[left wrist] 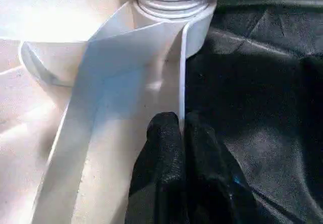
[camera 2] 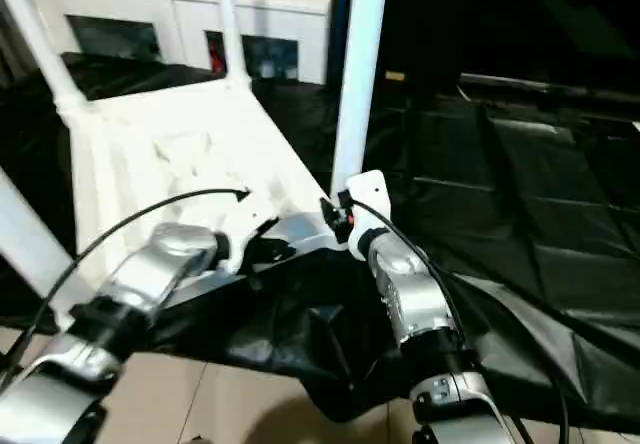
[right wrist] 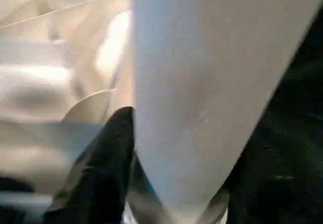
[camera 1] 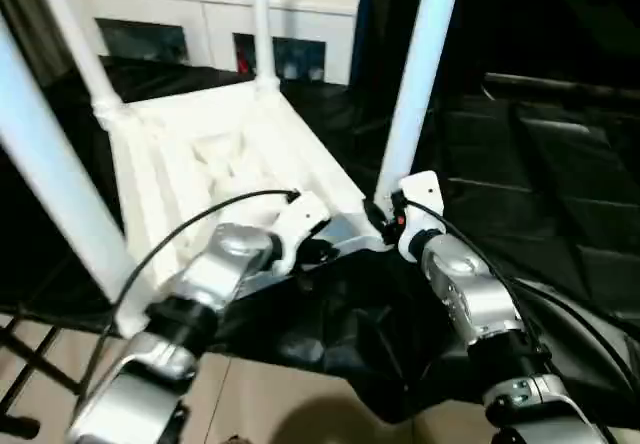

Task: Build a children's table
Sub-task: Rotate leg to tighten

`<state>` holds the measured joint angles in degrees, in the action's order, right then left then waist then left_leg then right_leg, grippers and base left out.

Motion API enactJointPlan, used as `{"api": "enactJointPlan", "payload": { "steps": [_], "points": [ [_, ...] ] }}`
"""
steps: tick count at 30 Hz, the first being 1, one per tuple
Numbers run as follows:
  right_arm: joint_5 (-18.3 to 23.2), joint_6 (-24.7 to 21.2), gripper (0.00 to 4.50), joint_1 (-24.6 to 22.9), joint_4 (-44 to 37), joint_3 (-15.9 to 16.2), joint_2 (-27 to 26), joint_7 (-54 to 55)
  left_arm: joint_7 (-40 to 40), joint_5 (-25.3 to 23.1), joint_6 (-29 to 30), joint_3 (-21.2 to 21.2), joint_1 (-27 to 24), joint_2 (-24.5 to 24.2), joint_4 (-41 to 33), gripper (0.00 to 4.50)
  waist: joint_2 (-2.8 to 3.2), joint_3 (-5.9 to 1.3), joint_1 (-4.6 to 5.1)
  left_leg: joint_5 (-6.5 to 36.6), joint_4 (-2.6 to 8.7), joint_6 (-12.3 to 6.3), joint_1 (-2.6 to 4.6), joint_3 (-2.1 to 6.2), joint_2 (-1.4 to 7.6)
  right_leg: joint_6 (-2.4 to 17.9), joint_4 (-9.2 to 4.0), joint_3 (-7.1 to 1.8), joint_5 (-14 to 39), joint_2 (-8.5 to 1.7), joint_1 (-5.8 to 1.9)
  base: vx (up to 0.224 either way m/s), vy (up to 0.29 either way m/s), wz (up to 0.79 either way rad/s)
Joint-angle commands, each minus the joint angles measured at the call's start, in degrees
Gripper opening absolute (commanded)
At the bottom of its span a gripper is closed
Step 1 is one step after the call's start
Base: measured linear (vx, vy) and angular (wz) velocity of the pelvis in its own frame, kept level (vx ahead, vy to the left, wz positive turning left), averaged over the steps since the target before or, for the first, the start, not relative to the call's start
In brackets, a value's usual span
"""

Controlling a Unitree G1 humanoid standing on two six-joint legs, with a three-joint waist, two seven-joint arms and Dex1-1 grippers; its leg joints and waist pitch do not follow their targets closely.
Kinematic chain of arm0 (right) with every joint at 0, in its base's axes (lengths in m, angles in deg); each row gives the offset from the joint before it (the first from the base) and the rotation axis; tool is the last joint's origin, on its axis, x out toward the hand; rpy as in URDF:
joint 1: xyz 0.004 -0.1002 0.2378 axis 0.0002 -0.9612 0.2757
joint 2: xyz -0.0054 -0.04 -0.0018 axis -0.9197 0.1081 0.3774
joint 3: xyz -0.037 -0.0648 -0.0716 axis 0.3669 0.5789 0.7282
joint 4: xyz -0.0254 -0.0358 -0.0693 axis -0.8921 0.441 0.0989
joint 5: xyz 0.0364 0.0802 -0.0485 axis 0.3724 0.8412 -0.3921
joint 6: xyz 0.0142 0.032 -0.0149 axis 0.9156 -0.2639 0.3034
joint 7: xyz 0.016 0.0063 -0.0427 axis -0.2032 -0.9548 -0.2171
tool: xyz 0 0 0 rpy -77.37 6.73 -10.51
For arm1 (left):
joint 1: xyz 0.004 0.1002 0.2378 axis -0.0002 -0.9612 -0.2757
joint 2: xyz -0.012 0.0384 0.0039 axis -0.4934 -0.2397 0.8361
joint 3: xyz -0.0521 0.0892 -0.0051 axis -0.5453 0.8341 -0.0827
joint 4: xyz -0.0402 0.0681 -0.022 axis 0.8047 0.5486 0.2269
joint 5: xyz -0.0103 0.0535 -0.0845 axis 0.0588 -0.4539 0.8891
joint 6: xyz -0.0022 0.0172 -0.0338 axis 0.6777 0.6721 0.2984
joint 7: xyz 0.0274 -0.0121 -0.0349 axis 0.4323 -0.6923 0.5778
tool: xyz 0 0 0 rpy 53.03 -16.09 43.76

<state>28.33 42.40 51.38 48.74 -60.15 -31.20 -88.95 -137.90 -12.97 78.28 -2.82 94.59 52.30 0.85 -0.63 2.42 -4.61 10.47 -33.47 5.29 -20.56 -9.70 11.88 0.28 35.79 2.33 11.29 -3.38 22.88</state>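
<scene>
Lying upturned: white table, legs up | left pincer pinching rim | right pincer unclear

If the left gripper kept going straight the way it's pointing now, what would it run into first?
Most likely the round corner socket of the table top. The left gripper is shut on a thin upright rib that runs ahead to that socket, where a leg is seated. Depth is unclear, so this is a judgement.
</scene>
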Motion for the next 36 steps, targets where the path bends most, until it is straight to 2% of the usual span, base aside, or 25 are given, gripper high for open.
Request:
{"api": "enactJointPlan", "payload": {
  "steps": [1,2,4,6,7,8,9,10,11,12,13,14,15,17,18,19,22,23,24,26,27,32,36],
  "points": [
    [1.5,-0.8,2.87,-1.7,0.0,4.8,-0.1,-7.3,-2.6,1.6,-2.7,-0.5,0.0,-0.6,-2.8,0.0,0.32,-2.99,0.04,13.8,4.18,0.28,-0.05,0.24,0.79,8.4,-5.33,-2.3,14.8,-3.88,-2.53,0.0,0.0,0.0],
    [1.9,-0.9,3.05,-1.7,-0.5,5.0,0.8,-9.2,-4.6,2.2,-3.8,-0.4,-0.5,-1.4,-3.5,0.0,0.27,-3.03,0.0,13.2,4.09,0.12,0.13,0.16,0.82,8.8,-5.27,-2.34,13.9,-3.83,-2.51,0.0,0.0,0.0],
    [2.4,-0.7,3.14,-2.0,-1.4,5.4,3.1,-13.9,-8.6,3.5,-5.1,-0.4,-1.6,-3.2,-5.0,0.0,0.22,-3.02,0.06,12.7,4.14,-0.31,-0.03,0.14,0.82,9.4,-5.26,-2.31,13.2,-3.83,-2.62,0.0,0.0,0.0],
    [2.6,-0.7,3.24,-2.4,-2.3,5.8,4.7,-16.7,-10.6,4.2,-5.1,-0.3,-2.1,-4.2,-5.8,0.0,0.35,-3.03,0.03,12.1,4.08,-0.53,0.16,0.05,1.0,10.4,-4.95,-2.33,11.4,-3.76,-2.49,0.0,0.0,0.0],
    [2.7,-0.7,3.24,-2.6,-2.8,6.1,5.5,-18.2,-11.8,4.6,-5.5,-0.3,-2.4,-4.7,-6.2,0.0,0.21,-3.05,0.03,11.8,4.07,-0.63,0.07,0.06,1.0,10.7,-4.9,-2.28,10.7,-3.74,-2.64,0.0,0.0,0.0],
    [2.9,-0.6,3.42,-2.9,-3.8,6.7,7.0,-21.0,-13.8,5.3,-5.2,-0.2,-2.7,-5.8,-6.9,0.0,0.02,-3.11,-0.03,11.3,4.04,-0.76,0.02,0.04,1.0,10.9,-4.76,-2.27,10.0,-3.75,-2.71,0.0,0.0,0.0],
    [3.1,-0.6,3.55,-3.4,-5.0,7.6,8.7,-24.3,-16.1,6.1,-6.1,-0.2,-3.1,-6.9,-7.5,0.0,-0.03,-3.19,-0.33,10.3,3.97,-1.3,0.07,0.06,1.07,11.1,-4.53,-2.22,8.5,-3.71,-2.81,0.0,0.0,0.0],
    [2.7,0.0,3.66,-3.8,-5.9,8.7,10.7,-27.5,-18.4,6.8,-6.2,-0.2,-3.4,-8.2,-8.2,0.0,0.22,-3.28,-0.45,9.2,3.82,-1.75,0.16,-0.06,1.23,11.8,-4.28,-2.27,6.0,-3.75,-2.62,0.0,0.0,0.0],
    [2.5,0.2,3.66,-3.8,-6.0,8.9,11.1,-27.8,-18.7,7.0,-6.1,-0.2,-3.5,-8.4,-8.3,0.0,0.09,-3.37,-0.48,8.6,3.78,-1.94,0.18,-0.08,1.23,12.2,-4.14,-2.18,4.6,-3.66,-2.78,0.0,0.0,0.0],
    [1.7,1.4,3.66,-3.7,-5.8,9.4,12.1,-28.8,-20.4,7.6,-5.2,-0.4,-3.8,-9.4,-8.8,0.0,0.09,-3.5,-0.45,6.3,3.61,-2.69,0.0,-0.18,1.17,13.1,-3.61,-2.12,0.1,-3.57,-2.87,0.0,0.0,0.0],
    [1.4,2.0,3.66,-3.6,-5.6,9.5,12.5,-29.2,-21.4,7.9,-5.0,-0.5,-4.0,-10.0,-9.1,0.0,0.03,-3.53,-0.39,6.0,3.62,-2.79,-0.06,-0.11,1.18,13.5,-3.45,-2.05,-0.6,-3.62,-2.92,0.0,0.0,0.0],
    [1.4,2.2,3.66,-3.4,-5.4,9.5,12.6,-29.5,-21.8,8.0,-5.1,-0.6,-4.1,-10.2,-9.2,0.0,0.09,-3.45,-0.33,6.1,3.65,-2.79,-0.2,-0.1,1.15,13.7,-3.43,-2.0,-0.7,-3.64,-2.95,0.0,0.0,0.0],
    [1.5,2.5,3.66,-3.1,-5.2,9.6,12.8,-30.3,-22.7,8.2,-5.2,-0.7,-4.3,-10.8,-9.3,0.0,0.12,-3.43,-0.29,6.9,3.6,-2.74,0.09,-0.18,1.17,13.8,-3.55,-2.01,-0.2,-3.62,-2.82,0.0,0.0,0.0],
    [1.7,2.4,3.66,-2.9,-5.1,9.6,13.0,-31.0,-23.1,8.2,-5.2,-0.7,-4.3,-11.0,-9.3,0.0,0.1,-3.3,-0.31,7.8,3.62,-2.76,0.15,-0.26,1.17,14.0,-3.73,-2.1,1.0,-3.7,-2.79,0.0,0.0,0.0],
    [1.5,2.5,3.66,-2.7,-5.1,9.7,13.0,-31.1,-23.3,8.0,-5.4,-0.7,-4.3,-11.2,-9.1,0.0,-0.56,-3.25,-0.24,8.3,3.66,-2.7,0.13,-0.37,1.19,13.8,-3.91,-2.13,2.2,-3.75,-2.86,0.0,0.0,0.0],
    [1.9,2.4,3.48,-2.4,-5.1,9.5,12.9,-31.3,-23.9,7.9,-5.7,-0.6,-4.4,-11.6,-9.1,0.0,-0.86,-3.21,-0.33,8.1,3.71,-2.64,0.11,-0.35,1.23,13.5,-3.89,-2.15,3.3,-3.85,-2.9,0.0,0.0,0.0],
    [2.6,2.4,3.31,-2.1,-5.2,9.2,12.6,-31.9,-24.2,7.9,-5.6,-0.7,-4.6,-12.0,-9.3,0.0,-0.62,-3.17,-0.41,8.2,3.76,-2.35,0.2,-0.3,1.31,13.0,-3.92,-2.2,4.9,-3.97,-2.78,0.0,0.0,0.0],
    [2.8,2.5,3.28,-2.0,-5.2,9.2,12.6,-32.1,-24.5,8.1,-5.5,-0.7,-4.7,-12.2,-9.4,0.0,-0.87,-3.14,-0.37,7.9,3.75,-2.31,0.17,-0.32,1.28,12.9,-3.91,-2.21,4.8,-3.93,-2.77,0.0,0.0,0.0],
    [3.2,2.5,3.05,-2.0,-5.2,9.1,12.4,-32.4,-24.5,8.2,-5.4,-0.7,-4.8,-12.4,-9.5,0.0,-0.97,-3.16,-0.36,7.7,3.72,-2.42,0.16,-0.35,1.29,12.8,-3.83,-2.21,4.3,-3.92,-2.77,0.0,0.0,0.0],
    [3.4,2.6,3.05,-2.1,-5.2,9.1,12.3,-32.7,-24.7,8.2,-5.4,-0.8,-5.0,-12.6,-9.5,0.0,-0.94,-3.18,-0.38,7.4,3.7,-2.43,0.21,-0.36,1.33,13.0,-3.77,-2.21,3.8,-3.93,-2.73,0.0,0.0,0.0],
    [3.5,3.0,2.82,-2.1,-5.2,9.0,12.3,-33.3,-24.8,8.2,-5.2,-0.7,-5.2,-12.8,-9.5,0.0,-1.07,-3.18,-0.35,7.2,3.7,-2.48,0.2,-0.35,1.31,13.0,-3.72,-2.2,3.5,-3.91,-2.78,0.0,0.0,0.0],
    [3.7,3.1,2.74,-2.0,-4.8,9.0,12.3,-34.0,-24.9,8.3,-5.2,-0.8,-5.6,-13.0,-9.5,0.0,-1.25,-3.2,-0.45,6.5,3.58,-2.85,0.14,-0.4,1.23,13.2,-3.56,-2.19,2.4,-3.9,-2.85,0.0,0.0,0.0],
    [3.6,3.4,2.73,-1.9,-3.8,9.2,11.8,-34.3,-24.7,8.1,-5.1,-0.9,-5.4,-12.9,-9.2,0.0,-1.13,-3.25,-0.46,6.8,3.56,-2.56,0.16,-0.37,1.24,13.2,-3.6,-2.18,2.9,-3.94,-2.85,0.0,0.0,0.0]
  ]
}}
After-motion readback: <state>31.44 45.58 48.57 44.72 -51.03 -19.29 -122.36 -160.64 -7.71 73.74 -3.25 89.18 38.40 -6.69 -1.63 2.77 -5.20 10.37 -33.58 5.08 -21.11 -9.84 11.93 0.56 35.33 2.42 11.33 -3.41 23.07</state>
